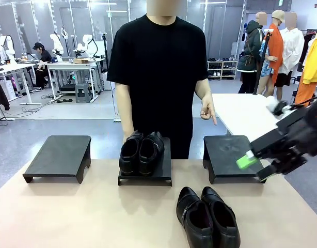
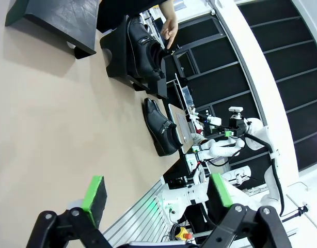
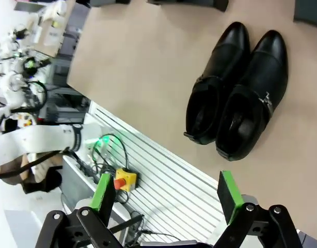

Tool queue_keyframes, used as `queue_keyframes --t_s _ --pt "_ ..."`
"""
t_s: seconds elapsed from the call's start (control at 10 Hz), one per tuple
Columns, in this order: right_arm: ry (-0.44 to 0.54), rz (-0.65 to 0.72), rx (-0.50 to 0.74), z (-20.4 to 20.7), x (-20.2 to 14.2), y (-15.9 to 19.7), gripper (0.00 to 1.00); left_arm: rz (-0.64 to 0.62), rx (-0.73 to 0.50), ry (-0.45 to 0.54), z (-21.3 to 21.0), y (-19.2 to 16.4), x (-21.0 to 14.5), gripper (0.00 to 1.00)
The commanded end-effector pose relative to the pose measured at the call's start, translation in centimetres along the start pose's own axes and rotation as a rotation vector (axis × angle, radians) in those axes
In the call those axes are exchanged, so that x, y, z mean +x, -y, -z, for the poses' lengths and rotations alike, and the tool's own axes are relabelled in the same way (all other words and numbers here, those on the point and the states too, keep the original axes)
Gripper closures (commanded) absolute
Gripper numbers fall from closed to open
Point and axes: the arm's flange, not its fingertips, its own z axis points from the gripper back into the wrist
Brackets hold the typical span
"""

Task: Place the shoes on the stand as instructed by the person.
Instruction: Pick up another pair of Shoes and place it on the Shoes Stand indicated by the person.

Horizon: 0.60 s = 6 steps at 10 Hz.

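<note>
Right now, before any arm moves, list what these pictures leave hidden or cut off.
- Front view: the heels of the shoes on the table are cut off by the bottom edge.
- Front view: the near right corner of the right stand is covered by the right fingers.
- Front view: one hand of the person is hidden behind the pair on the middle stand.

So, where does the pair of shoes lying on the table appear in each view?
Front view: pair of shoes bottom, right of centre.
Left wrist view: shoes mid-picture, below the loaded stand.
Right wrist view: shoes upper right, toes up.
Shared landmark: the tan table beneath.
</note>
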Motion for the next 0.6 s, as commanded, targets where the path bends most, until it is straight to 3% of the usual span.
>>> queue_keyframes --t_s 0.0,0.5 --pt "-0.016 0.069 -0.111 4.3 -0.2 -0.3 0.0 0.026 -0.011 -0.005 0.0 0.4 -0.5 0.0" --pt "-0.13 0.135 -0.239 12.0 0.2 0.9 0.0 0.026 -0.011 -0.005 0.0 0.4 -0.5 0.0"
